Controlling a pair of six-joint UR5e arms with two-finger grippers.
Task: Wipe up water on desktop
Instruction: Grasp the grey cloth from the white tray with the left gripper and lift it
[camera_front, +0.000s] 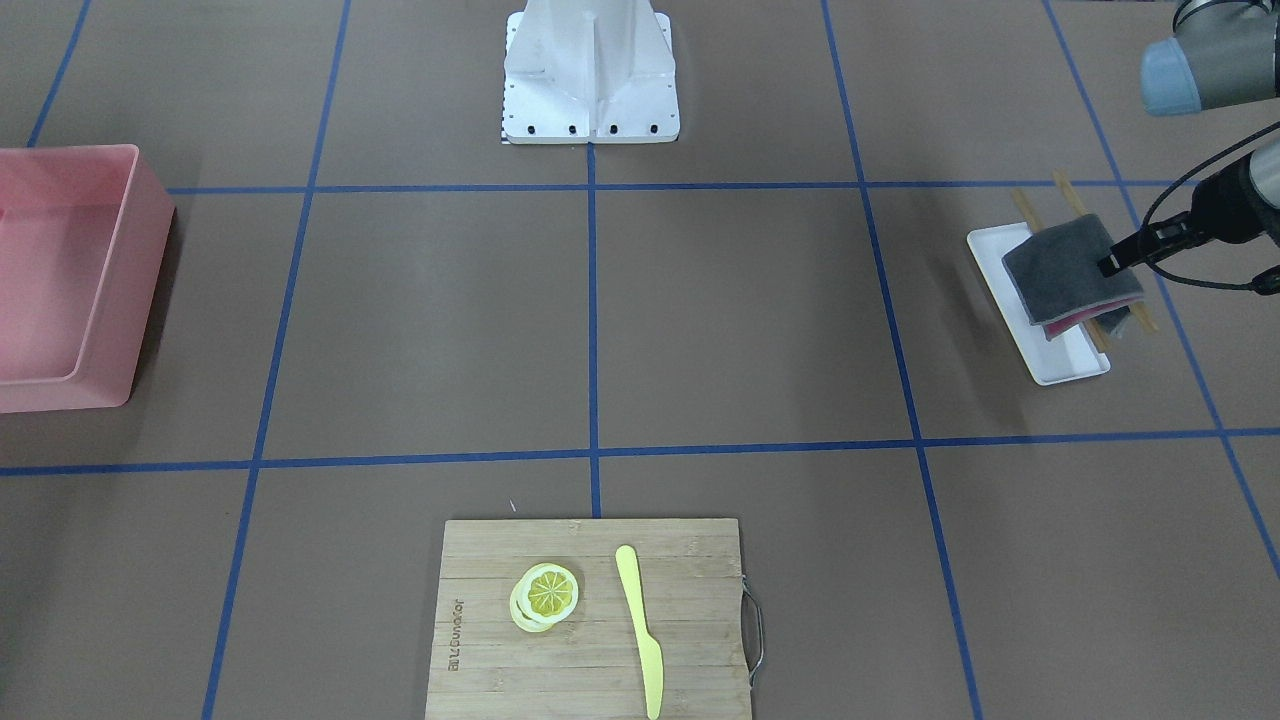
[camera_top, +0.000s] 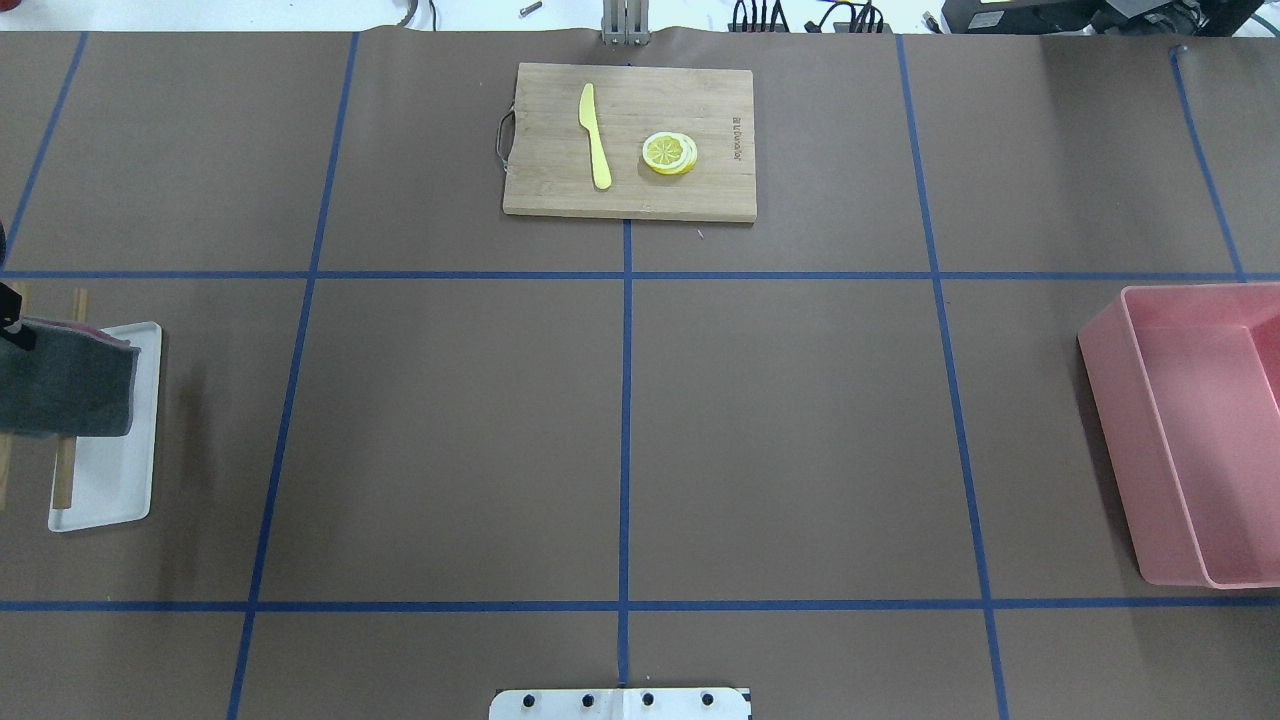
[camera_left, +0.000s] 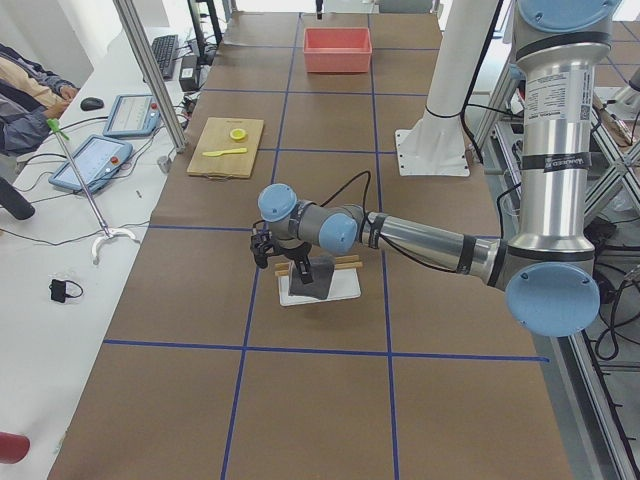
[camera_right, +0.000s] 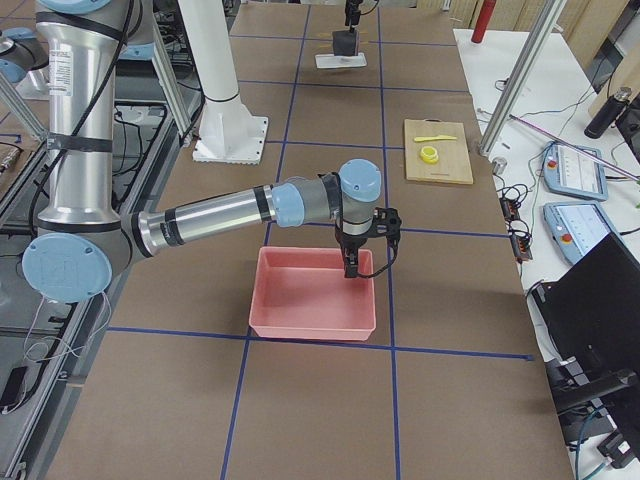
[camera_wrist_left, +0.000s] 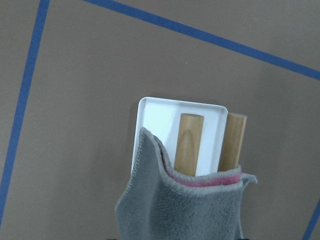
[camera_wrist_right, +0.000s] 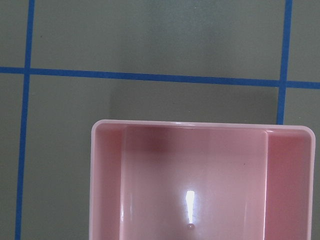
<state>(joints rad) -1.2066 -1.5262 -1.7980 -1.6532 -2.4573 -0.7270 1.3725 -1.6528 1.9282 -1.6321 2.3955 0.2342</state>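
Early stage. The left gripper (camera_front: 1112, 263) fingers are closing on the grey cloth (camera_front: 1070, 268), draped over the white tray (camera_front: 1070, 365) at the left end of the bench (camera_front: 750, 320). No wiping appears done, and water is not discernible, possibly too faint. The right gripper (camera_right: 351, 268) hangs over the pink bin (camera_right: 310, 300); its finger state cannot be told.

The bamboo cutting board (camera_top: 550, 190) bears a burnt-in brand mark (camera_top: 737, 140) along its three-o'clock edge in the overhead view; its letters blur beyond reading.
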